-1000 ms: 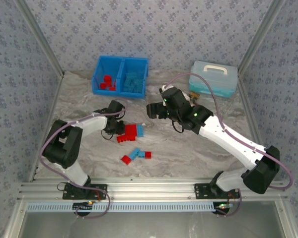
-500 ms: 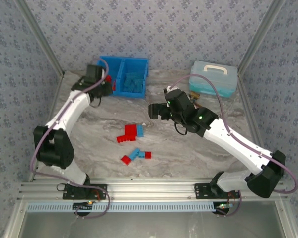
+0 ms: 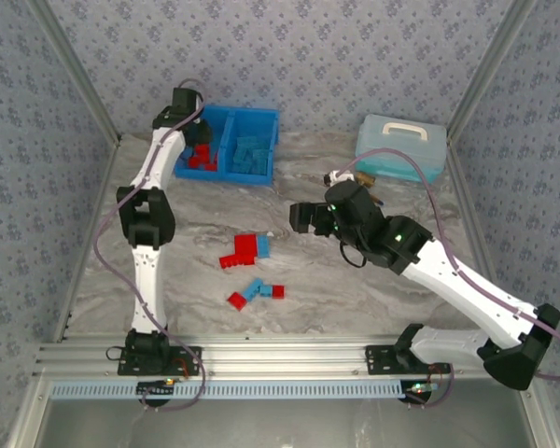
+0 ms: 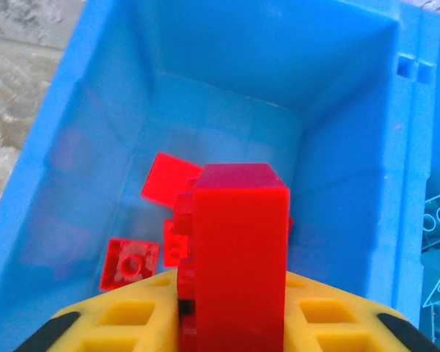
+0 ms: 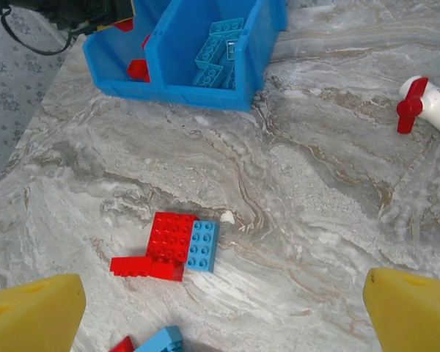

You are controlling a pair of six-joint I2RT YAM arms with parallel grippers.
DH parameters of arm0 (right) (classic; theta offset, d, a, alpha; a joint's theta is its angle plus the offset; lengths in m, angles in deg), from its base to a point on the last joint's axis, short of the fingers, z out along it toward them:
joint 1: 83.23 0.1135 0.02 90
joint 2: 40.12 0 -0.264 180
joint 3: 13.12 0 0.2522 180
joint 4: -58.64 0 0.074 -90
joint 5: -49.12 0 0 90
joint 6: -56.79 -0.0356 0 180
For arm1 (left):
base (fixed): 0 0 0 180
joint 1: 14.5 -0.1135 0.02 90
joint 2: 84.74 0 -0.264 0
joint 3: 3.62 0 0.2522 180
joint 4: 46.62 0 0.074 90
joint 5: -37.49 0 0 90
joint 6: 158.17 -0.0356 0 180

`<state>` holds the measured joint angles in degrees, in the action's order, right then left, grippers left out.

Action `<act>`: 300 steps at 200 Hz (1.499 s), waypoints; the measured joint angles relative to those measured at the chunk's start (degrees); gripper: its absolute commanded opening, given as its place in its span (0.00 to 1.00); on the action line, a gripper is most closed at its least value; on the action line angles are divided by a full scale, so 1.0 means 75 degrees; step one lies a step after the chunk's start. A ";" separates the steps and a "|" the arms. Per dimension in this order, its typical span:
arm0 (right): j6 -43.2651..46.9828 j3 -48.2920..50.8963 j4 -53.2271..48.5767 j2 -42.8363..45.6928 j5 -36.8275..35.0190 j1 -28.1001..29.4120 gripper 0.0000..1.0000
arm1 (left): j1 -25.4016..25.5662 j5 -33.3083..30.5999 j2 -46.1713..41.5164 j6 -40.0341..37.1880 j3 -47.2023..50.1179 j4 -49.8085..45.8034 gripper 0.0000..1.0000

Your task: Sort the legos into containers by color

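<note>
marble tabletop [image 3: 355,299] carries at least seven loose legos [image 3: 245,247] by my count: four or more red, three light blue. left gripper [image 4: 235,323] clamps one red brick [image 4: 238,235] over the two-part blue bin [image 3: 226,174], above its left compartment [image 4: 205,44]. right gripper [image 3: 303,217] hangs with fingers spread wide.

Grey marbled tabletop [image 3: 308,299] bears: bright blue two-compartment plastic bin [image 3: 247,177], far left; pale teal lidded box [image 3: 401,149], far right; small red-and-white bottle [image 5: 429,103] near it; loose red and light blue plastic bricks [image 3: 245,250], centre.

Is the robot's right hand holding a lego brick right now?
No, the right hand is open, with its yellow fingers spread far apart and nothing gripped between them.
</note>
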<state>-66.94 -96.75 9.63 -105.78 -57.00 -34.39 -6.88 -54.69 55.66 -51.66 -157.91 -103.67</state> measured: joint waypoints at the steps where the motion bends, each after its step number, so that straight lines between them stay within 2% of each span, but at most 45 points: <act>1: -0.0003 0.0009 -0.0009 0.0017 -0.0012 0.0006 1.00 | 0.0000 0.0012 0.0023 -0.0015 -0.0038 -0.0012 0.48; 11: -0.0035 0.0070 -0.0055 0.0131 -0.0073 0.0047 1.00 | -0.0003 0.0090 0.0256 -0.0090 -0.0510 -0.0157 0.51; 34: -0.0204 0.0216 -0.0090 0.0353 -0.0178 0.0096 1.00 | -0.0003 0.0297 0.0379 -0.0052 -0.1081 -0.0443 0.53; 64: -0.0277 0.0347 -0.0137 0.0382 -0.0233 0.0096 1.00 | -0.0003 0.0493 -0.0149 -0.0029 -0.0685 -0.0539 0.53; 75: -0.0277 0.0347 -0.0125 0.0347 -0.0233 0.0096 1.00 | -0.0003 0.0612 -0.0784 0.0050 0.0157 -0.0452 0.54; 87: -0.0277 0.0347 -0.0099 0.0277 -0.0233 0.0096 1.00 | 0.0000 0.0796 -0.1880 0.0239 0.1626 -0.0131 0.54; 105: -0.0277 0.0347 -0.0035 0.0099 -0.0233 0.0096 1.00 | 0.0050 0.1029 -0.4162 0.0618 0.4395 0.0606 0.54; 120: -0.0277 0.0347 0.0064 -0.0047 -0.0230 0.0093 1.00 | 0.0210 0.1087 -0.5875 0.0912 0.6065 0.1113 0.54; 142: -0.0277 0.0347 0.0207 -0.0213 -0.0227 0.0076 1.00 | 0.0886 0.1035 -0.8096 0.1212 0.8140 0.1813 0.54; 166: -0.0236 0.0347 0.0315 -0.0335 -0.0195 -0.0006 1.00 | 0.1938 0.0903 -0.9343 0.1000 0.9830 0.2025 0.56; 189: -0.0219 0.0350 0.0370 -0.0361 -0.0146 -0.0067 1.00 | 0.2518 0.0836 -0.9544 0.0481 1.1030 0.1702 0.62; 211: -0.0219 0.0402 0.0516 -0.0373 -0.0070 -0.0082 1.00 | 0.3002 0.0478 -0.9562 -0.0137 1.1919 0.1276 0.75; 242: -0.0219 0.0414 0.0612 -0.0548 0.0082 -0.0082 1.00 | 0.3809 -0.0114 -0.9393 -0.0606 1.2231 0.1224 0.82; 271: -0.0219 0.0414 0.0618 -0.0615 0.0166 -0.0082 1.00 | 0.3885 -0.0565 -0.8728 -0.1026 1.2266 0.1626 0.85; 300: -0.0219 0.0414 0.0612 -0.0615 0.0219 -0.0096 1.00 | 0.3759 -0.0833 -0.8373 -0.1378 1.2362 0.1749 0.83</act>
<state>-68.58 -93.65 14.22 -110.40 -55.36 -35.11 21.32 -60.94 -7.14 -62.00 -65.19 -90.56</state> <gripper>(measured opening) 0.999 0.839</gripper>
